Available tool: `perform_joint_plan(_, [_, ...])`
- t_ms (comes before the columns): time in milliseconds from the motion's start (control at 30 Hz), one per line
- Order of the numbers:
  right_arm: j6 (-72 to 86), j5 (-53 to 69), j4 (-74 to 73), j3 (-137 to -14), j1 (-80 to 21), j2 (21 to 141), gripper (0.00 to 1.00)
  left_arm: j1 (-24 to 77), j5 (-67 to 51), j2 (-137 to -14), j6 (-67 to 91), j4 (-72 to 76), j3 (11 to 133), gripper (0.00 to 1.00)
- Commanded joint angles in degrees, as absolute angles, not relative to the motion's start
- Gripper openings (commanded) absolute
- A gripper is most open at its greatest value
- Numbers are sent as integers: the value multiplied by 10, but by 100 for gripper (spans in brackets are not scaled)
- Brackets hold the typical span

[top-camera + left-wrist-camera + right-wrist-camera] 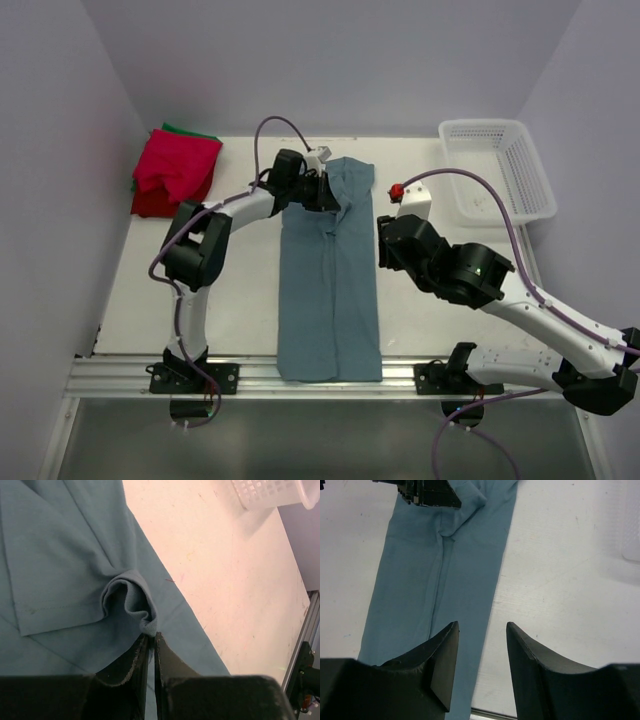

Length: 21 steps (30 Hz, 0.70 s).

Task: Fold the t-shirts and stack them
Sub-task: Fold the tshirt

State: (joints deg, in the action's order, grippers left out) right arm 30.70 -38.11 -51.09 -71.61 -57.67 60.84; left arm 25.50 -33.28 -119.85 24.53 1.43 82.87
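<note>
Folding is standing at its middle stage: the blue-grey t-shirt, narrowed to a long strip, is lying down the centre of the table, the left gripper is clenching a puckered fold near its far end, and the right gripper is hovering just beside its right edge, fingers spread and grasping nothing. Next, by the look of it, the far end is needing to travel toward the near hem, the right gripper taking the other corner; counting: one blue-grey shirt, one red pile of uncertain number, one green edge beneath, one white basket.
</note>
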Motion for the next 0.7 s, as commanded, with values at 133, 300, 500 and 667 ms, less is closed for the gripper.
perform_joint_plan(133, [312,-403,-494,-722,-571,616,59,301,-333,-1206,198,-48,873,11])
perform_joint_plan(300, [311,-415,-491,-729,-559,634,68,349,-314,-1241,185,-77,896,11])
perform_joint_plan(500, [308,-430,-474,-748,-510,640,74,365,-306,-1265,196,-62,882,13])
perform_joint_plan(667, [287,-424,-453,-767,-481,663,80,366,-266,-1262,193,-66,867,33])
